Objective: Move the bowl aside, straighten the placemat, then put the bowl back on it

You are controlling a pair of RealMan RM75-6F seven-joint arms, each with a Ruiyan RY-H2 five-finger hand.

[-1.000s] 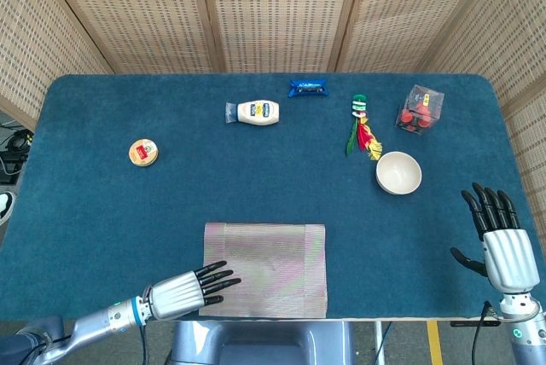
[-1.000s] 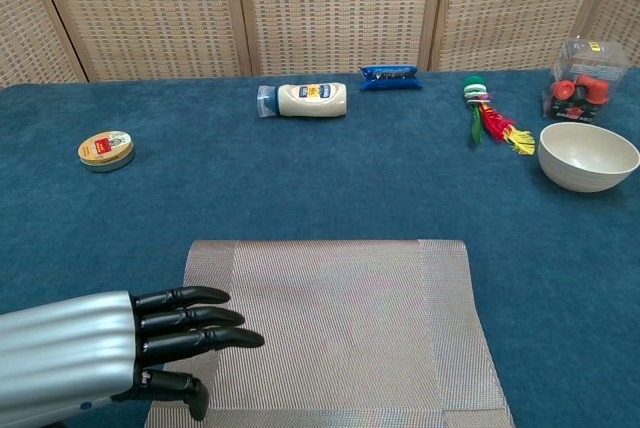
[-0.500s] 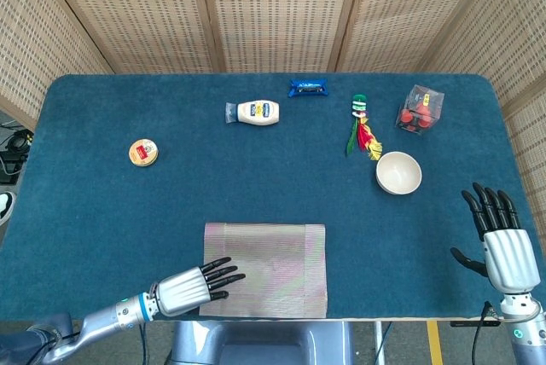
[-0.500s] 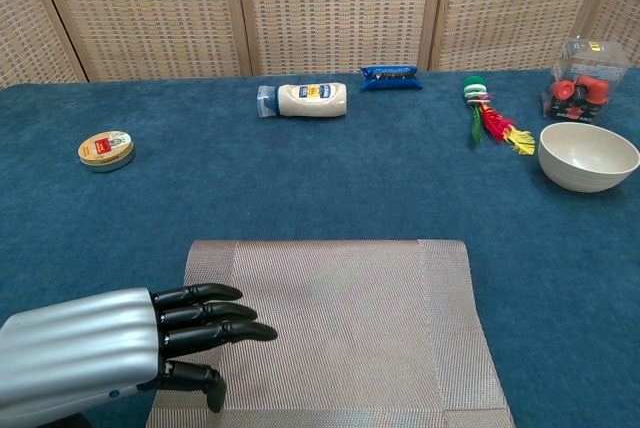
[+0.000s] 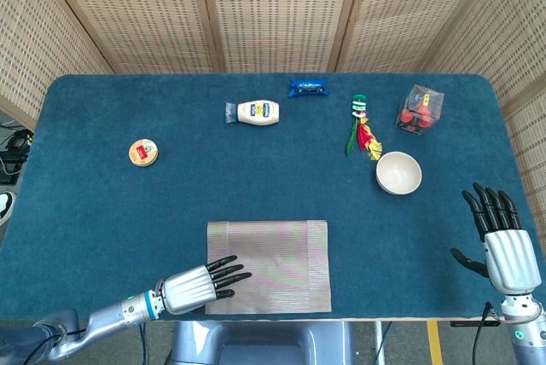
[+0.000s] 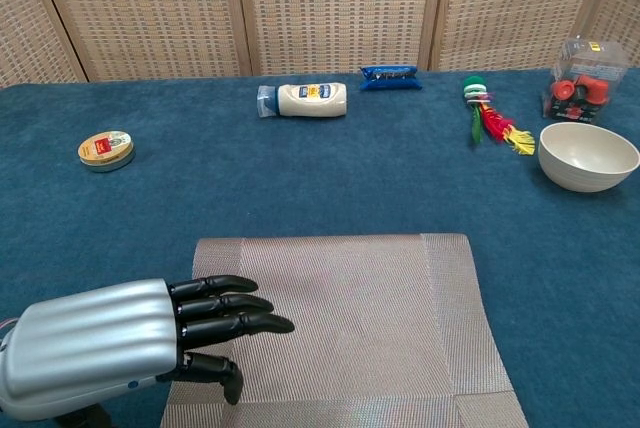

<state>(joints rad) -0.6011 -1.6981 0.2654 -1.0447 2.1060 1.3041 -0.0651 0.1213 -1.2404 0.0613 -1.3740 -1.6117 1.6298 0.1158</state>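
Since a second ago your left hand has slid rightward, fingers flat on the grey woven placemat at lower centre, turning it slightly. The single white round bowl sits aside at right on the blue worktop, so straightening continues and returning it remains. Your right hand hovers spread and empty, lower right.

A deep blue cloth is seen on the table; the placemat is woven grey with a pinkish-green sheen, the bowl cream, the hands silver with black fingers.
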